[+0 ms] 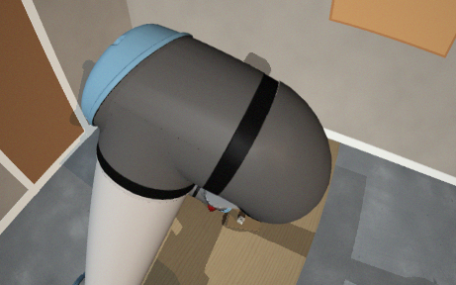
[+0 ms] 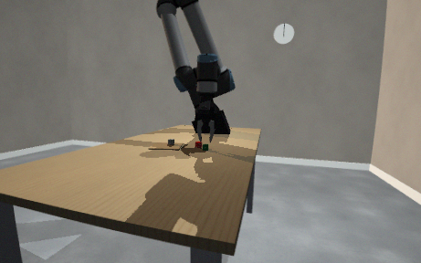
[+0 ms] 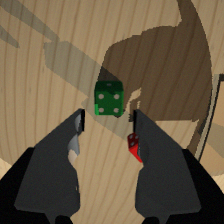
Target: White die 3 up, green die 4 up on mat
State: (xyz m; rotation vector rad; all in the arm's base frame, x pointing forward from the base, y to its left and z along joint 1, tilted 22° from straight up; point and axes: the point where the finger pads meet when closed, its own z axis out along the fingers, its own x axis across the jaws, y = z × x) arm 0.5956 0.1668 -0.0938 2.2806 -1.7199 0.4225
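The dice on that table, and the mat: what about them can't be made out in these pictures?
- White die: exterior view, too small and shadowed to read its number.
- Red die: wrist view, mostly hidden behind a gripper finger; its top number is unreadable.
- Green die: only the wrist view shows pips; which face is up is uncertain.
- Mat: top view, the arm's elbow blocks the table; elsewhere I cannot pick it out.

Grey walls (image 2: 68,68), grey floor (image 2: 323,215), wood table (image 2: 90,183), round disc (image 2: 283,33) — poss. clock
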